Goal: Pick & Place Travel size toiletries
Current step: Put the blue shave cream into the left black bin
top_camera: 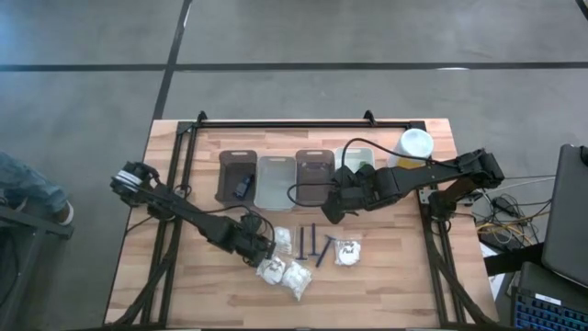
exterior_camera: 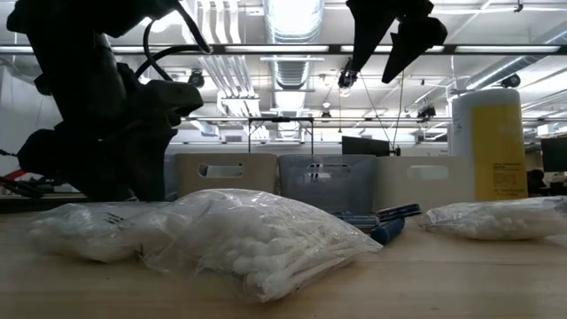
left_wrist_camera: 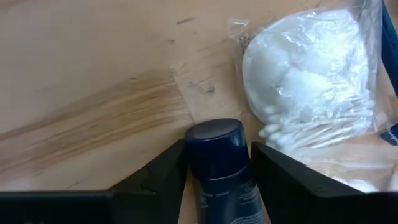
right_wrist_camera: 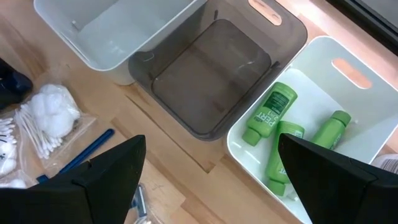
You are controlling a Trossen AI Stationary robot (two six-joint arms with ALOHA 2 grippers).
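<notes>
The left pincer point(left_wrist_camera: 217, 180) sits low on the worktop point(left_wrist_camera: 81, 93) with its fingers either side of a dark tube point(left_wrist_camera: 219, 163), the tube's long axis running straight out between them beside a white packet point(left_wrist_camera: 305, 81), while the right pincer point(right_wrist_camera: 211, 180) hangs wide open over the bins.

Dark blue tube point(left_wrist_camera: 222, 168) running off frame edge in left wrist view, lower body unseen, label blurring past reading. Left gripper point(top_camera: 260, 243) hiding that tube from overhead. Right arm covering much of white bin point(top_camera: 366, 153) from above. Green bottles point(right_wrist_camera: 271, 112) partly disappearing behind right finger point(right_wrist_camera: 336, 180). Low view cropping right gripper point(exterior_camera: 388, 35) at top.
</notes>
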